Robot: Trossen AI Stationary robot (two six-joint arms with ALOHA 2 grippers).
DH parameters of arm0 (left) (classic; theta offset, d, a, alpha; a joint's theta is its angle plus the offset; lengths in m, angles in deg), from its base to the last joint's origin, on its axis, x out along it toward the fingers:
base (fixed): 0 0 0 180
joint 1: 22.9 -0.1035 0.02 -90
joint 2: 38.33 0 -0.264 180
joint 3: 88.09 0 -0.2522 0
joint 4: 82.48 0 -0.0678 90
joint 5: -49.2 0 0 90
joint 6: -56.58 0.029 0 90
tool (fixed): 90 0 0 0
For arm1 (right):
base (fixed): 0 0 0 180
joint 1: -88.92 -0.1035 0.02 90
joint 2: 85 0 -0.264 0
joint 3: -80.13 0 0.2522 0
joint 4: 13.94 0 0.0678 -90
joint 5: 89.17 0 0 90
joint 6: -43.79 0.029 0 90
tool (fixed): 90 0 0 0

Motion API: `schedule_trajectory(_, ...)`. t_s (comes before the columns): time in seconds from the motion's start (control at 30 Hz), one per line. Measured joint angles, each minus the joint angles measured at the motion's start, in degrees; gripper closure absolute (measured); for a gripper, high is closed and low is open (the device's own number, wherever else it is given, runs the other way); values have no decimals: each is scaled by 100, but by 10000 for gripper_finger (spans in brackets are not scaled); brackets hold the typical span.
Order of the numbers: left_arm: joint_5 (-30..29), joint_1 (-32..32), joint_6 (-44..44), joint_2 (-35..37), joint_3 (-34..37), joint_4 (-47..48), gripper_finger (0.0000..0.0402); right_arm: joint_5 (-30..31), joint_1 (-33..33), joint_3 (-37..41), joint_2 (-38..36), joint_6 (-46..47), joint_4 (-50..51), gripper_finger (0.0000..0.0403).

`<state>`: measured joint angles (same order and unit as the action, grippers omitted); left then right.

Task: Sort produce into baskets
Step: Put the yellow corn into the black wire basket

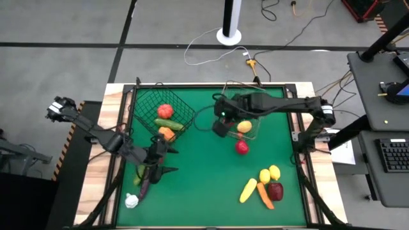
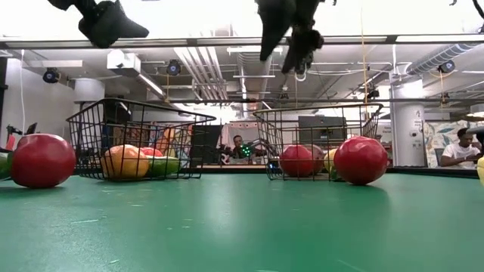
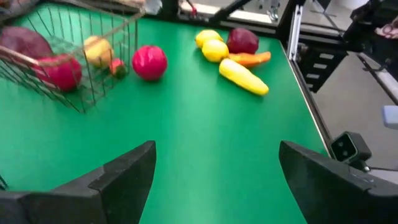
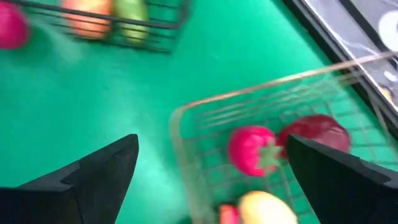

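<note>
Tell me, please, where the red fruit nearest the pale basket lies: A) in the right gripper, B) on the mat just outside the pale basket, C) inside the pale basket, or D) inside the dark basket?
B: in the high view the red fruit lies on the green mat just outside the pale basket, and the left wrist view shows it beside the wire, not within it.

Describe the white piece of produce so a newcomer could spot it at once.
Start at the green table mat in the high view and go to its near-left corner, below the dark wire basket. The white produce lies there, beside a purple piece. It is the only white item on the mat.
</note>
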<state>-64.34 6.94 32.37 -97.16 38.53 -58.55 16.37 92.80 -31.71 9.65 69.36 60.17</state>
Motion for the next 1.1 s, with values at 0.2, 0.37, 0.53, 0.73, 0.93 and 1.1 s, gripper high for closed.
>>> schedule_trajectory(0.2,37,9,-158,-161,0,29,80,-59,-864,4,-47,-610,-33,5)
schedule_trajectory(0.37,57,9,-164,-161,0,19,80,-75,-1673,24,65,-982,-34,5)
schedule_trajectory(0.53,60,9,-127,-122,0,77,80,195,-2261,24,217,-790,43,5)
schedule_trajectory(0.73,39,4,23,-134,-393,699,80,-166,-2837,26,563,-51,323,5)
schedule_trajectory(0.93,4,4,571,-234,-737,783,80,-239,-3611,26,1009,199,676,13)
schedule_trajectory(1.1,-138,5,698,-343,-831,784,80,-226,-4160,26,1345,164,1011,14)
